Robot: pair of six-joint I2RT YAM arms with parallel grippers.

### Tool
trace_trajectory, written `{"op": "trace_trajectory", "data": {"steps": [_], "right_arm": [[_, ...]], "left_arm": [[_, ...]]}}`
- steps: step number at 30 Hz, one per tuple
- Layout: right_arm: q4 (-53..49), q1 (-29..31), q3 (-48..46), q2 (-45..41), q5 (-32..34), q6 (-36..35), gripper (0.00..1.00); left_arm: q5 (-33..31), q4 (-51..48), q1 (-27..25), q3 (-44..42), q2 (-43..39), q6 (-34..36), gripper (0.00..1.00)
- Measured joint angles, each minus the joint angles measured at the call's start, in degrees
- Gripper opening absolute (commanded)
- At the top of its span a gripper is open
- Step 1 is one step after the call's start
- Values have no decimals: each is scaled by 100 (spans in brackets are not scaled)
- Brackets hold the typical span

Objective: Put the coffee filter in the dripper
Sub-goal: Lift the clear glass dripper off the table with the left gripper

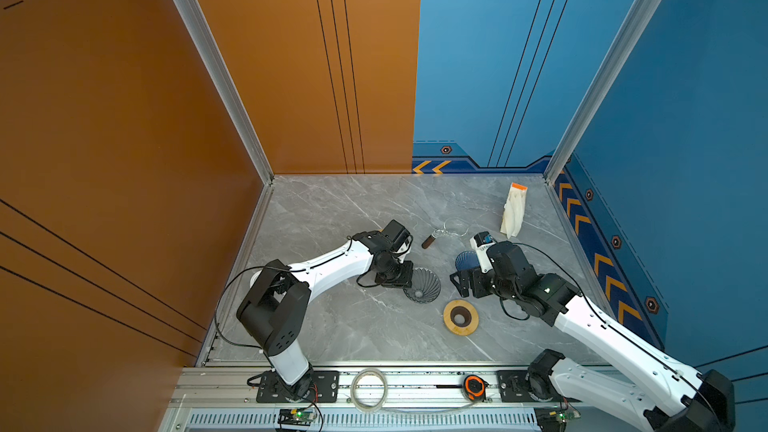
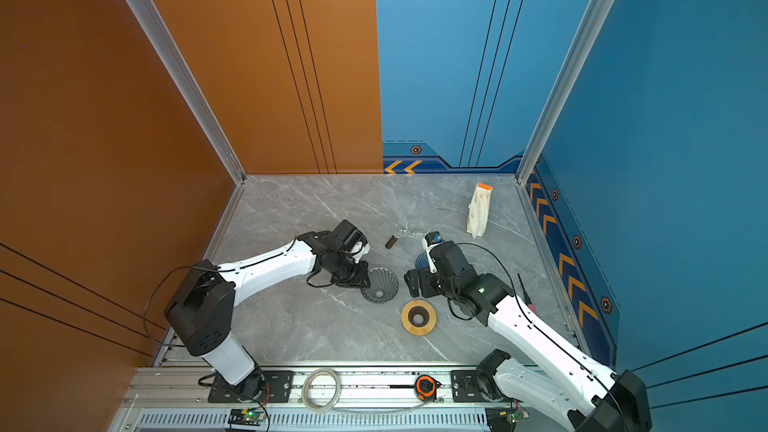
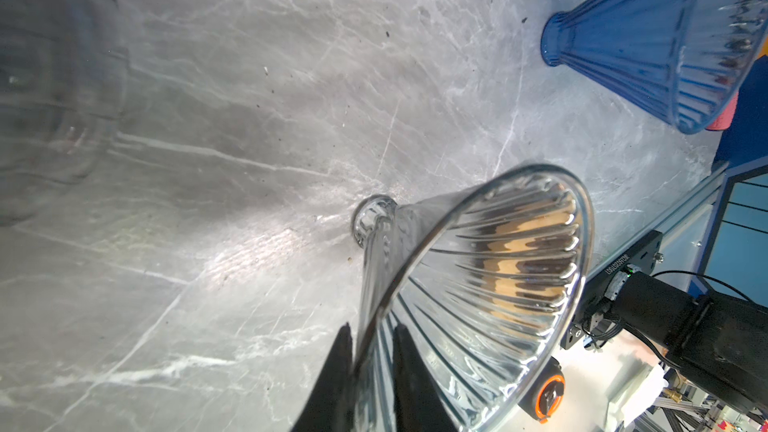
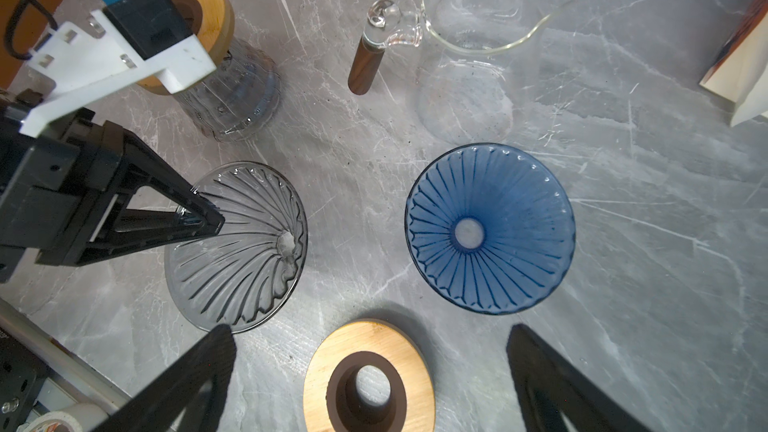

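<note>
On the grey marble tabletop (image 1: 332, 222) the left pincer (image 3: 372, 328) is narrowed onto the rim wall of the clear dripper (image 3: 498, 284), one finger outside the ribbed cone and one inside, gripping the glass; the right wrist view shows the same pinch at the near edge of that rim. The clear dripper's small base rests on the tabletop. In both top views it stands just in front of the left arm's wrist. The right pincer (image 4: 370, 328) hangs spread wide with nothing between its fingers, above the gap between the blue dripper (image 4: 490, 230) and the wooden ring (image 4: 332, 363), which lies flat with its brown centre hole upward. The blue dripper stands mouth-up, near the clear one but apart from it. Behind it sits a glass carafe (image 4: 469, 76) with a dark wooden handle. A glass jar with a wooden top (image 4: 232, 89) shows partly behind the left arm's camera mount. The coffee filter pack (image 1: 514, 209), white paper with an orange top, lies at the back right of the tabletop near the blue wall, well apart from both pincers and from every dripper.
</note>
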Motion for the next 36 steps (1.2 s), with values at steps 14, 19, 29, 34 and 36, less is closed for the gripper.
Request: {"op": "trace_trajectory", "data": {"steps": [14,19,29,34,36], "right_arm": [[2,0,0,-2,0,-2,100],[37,0,0,-2,0,-4,100],[46,0,59,74,0,-94,100],[48,0,210,136,0,-111,100],[81,0,295,153,-2,-133,100]], "left_arm": [[2,2,-4,0,0,-59,14],[2,2,-4,0,0,-68,11],[4,7,-31,2,-11,-151,5],[2,-4,-31,17,-173,-168,0],[2,-22,-31,70,-297,-170,0]]}}
